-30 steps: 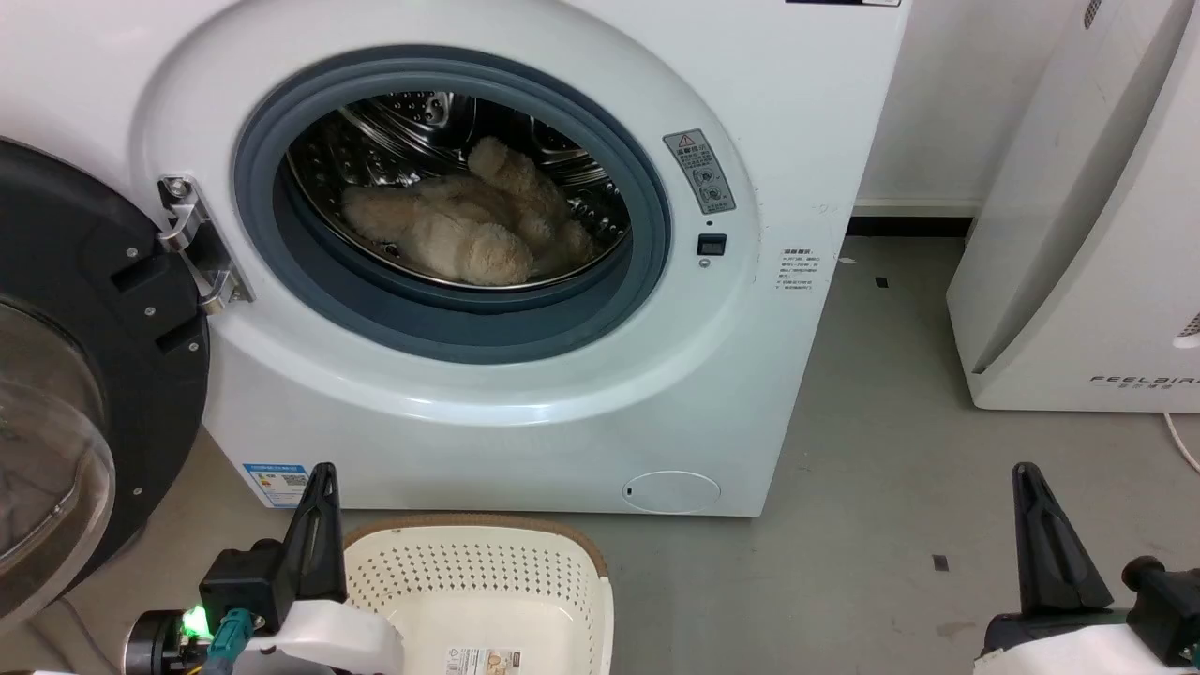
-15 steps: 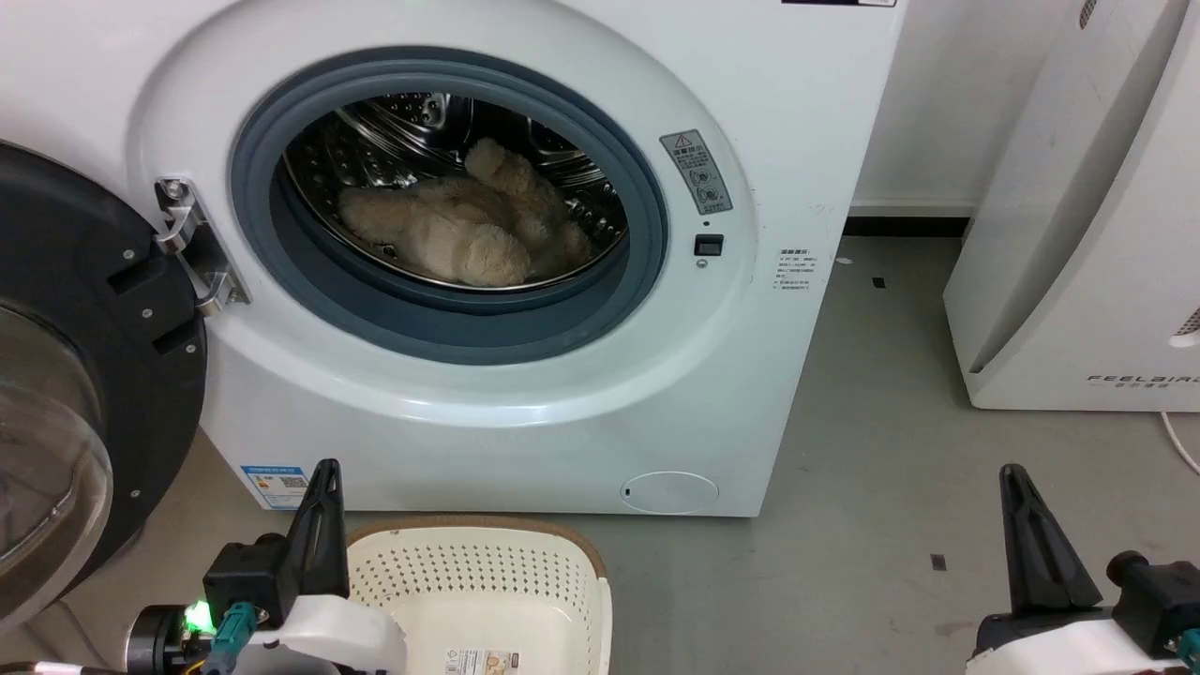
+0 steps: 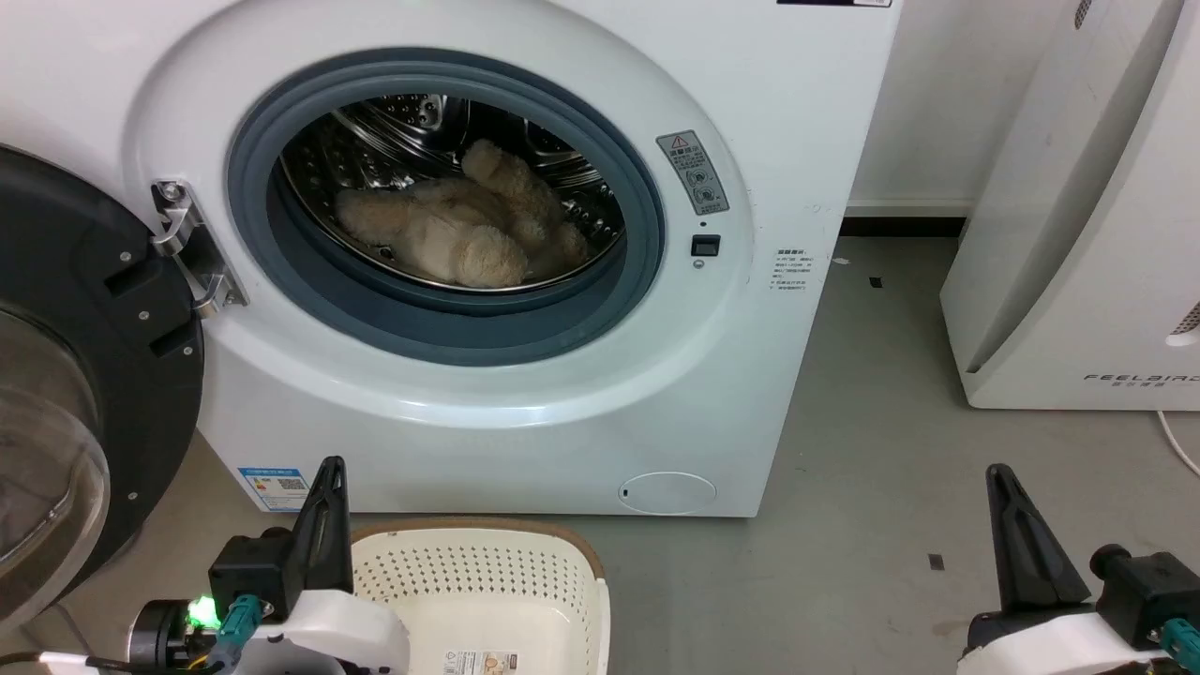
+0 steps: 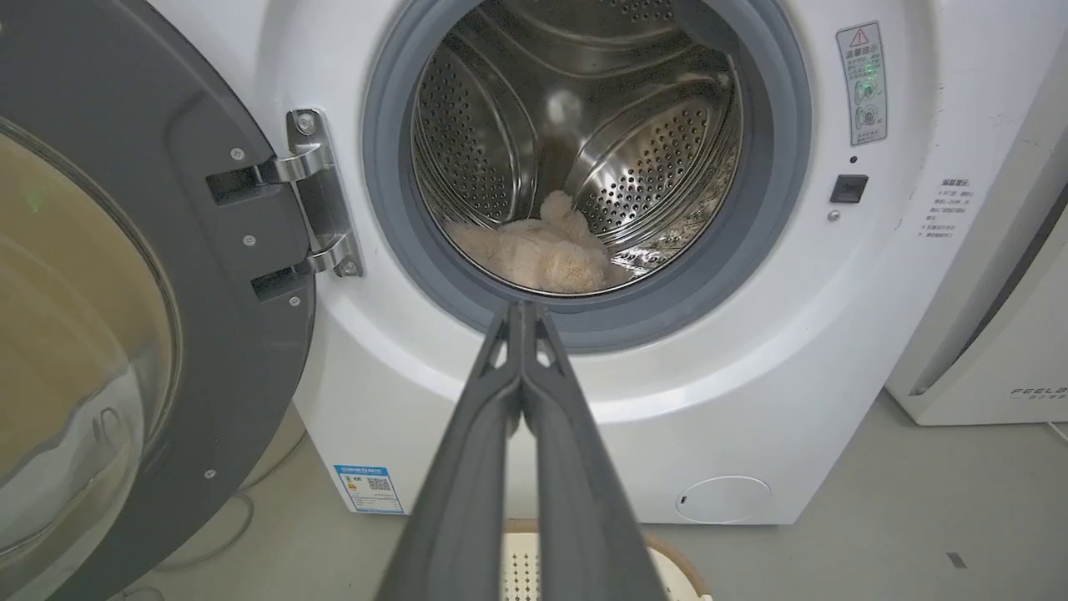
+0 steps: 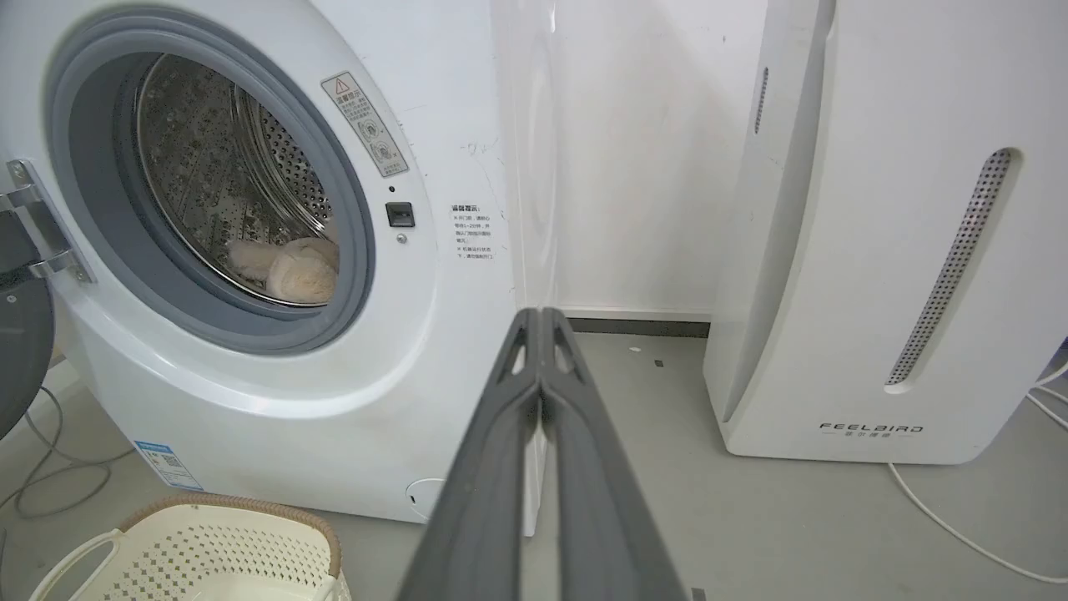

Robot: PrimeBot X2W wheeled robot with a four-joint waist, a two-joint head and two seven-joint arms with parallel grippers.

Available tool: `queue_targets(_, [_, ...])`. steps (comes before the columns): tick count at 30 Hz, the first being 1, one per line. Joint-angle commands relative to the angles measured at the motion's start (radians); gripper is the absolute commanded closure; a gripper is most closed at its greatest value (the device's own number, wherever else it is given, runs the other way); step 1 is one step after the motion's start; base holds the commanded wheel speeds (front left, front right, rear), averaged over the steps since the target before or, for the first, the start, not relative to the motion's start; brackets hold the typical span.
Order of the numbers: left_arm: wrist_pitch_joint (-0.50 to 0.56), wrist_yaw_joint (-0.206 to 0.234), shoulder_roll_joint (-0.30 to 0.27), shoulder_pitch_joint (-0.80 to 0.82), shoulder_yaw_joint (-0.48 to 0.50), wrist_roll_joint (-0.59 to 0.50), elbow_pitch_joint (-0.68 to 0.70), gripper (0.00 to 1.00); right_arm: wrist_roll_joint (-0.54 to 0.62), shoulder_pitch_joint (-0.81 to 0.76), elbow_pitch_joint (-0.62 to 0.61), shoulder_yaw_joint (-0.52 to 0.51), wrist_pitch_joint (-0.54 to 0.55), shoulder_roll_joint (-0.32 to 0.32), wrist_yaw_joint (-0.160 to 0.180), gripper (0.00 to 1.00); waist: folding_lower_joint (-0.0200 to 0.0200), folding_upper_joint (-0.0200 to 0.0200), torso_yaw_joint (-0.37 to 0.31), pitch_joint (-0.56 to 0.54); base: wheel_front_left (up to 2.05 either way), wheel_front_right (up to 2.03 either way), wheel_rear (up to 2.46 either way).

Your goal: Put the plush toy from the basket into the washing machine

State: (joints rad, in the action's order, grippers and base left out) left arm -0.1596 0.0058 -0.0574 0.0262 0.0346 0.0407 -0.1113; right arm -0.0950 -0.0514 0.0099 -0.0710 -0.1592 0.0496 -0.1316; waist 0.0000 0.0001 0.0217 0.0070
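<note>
The beige plush toy (image 3: 459, 230) lies inside the steel drum of the white washing machine (image 3: 525, 375), also seen in the wrist views as the plush toy (image 4: 538, 259) and the plush toy (image 5: 292, 271). The machine's dark-framed glass door (image 3: 66, 375) hangs open to the left. The cream basket (image 3: 487, 591) stands on the floor before the machine with only a paper label on its bottom. My left gripper (image 3: 328, 469) is shut and holds nothing, beside the basket's left rim. My right gripper (image 3: 998, 473) is shut and holds nothing, low at the right over the floor.
A white slanted FEELBIRD appliance (image 3: 1087, 234) stands to the right of the machine, with a white cable (image 5: 959, 534) on the floor by it. Grey floor (image 3: 872, 450) lies between the two. Cables (image 5: 50, 476) trail under the open door.
Both grippers have shifted slightly: the left a little to the right, the right to the left. The whole picture has drifted a bit, so the camera moved. The toy stays in the drum.
</note>
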Motion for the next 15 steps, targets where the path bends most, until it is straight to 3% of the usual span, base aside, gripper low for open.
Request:
queue_targets(1, [0.004, -0.002, 0.000, -0.010, -0.003, -0.008, 0.008, 1.00, 0.006, 0.014, -0.004, 0.004, 0.006, 0.000, 0.000, 1.00, 0.0000, -0.0001, 0.000, 0.000, 0.00, 0.00, 0.00])
queue_targets(15, [0.033, -0.003, 0.002, -0.013, -0.009, -0.014, 0.028, 1.00, 0.022, 0.021, -0.005, 0.017, 0.034, 0.000, 0.000, 1.00, 0.0000, -0.0001, -0.004, -0.001, 0.00, 0.00, 0.00])
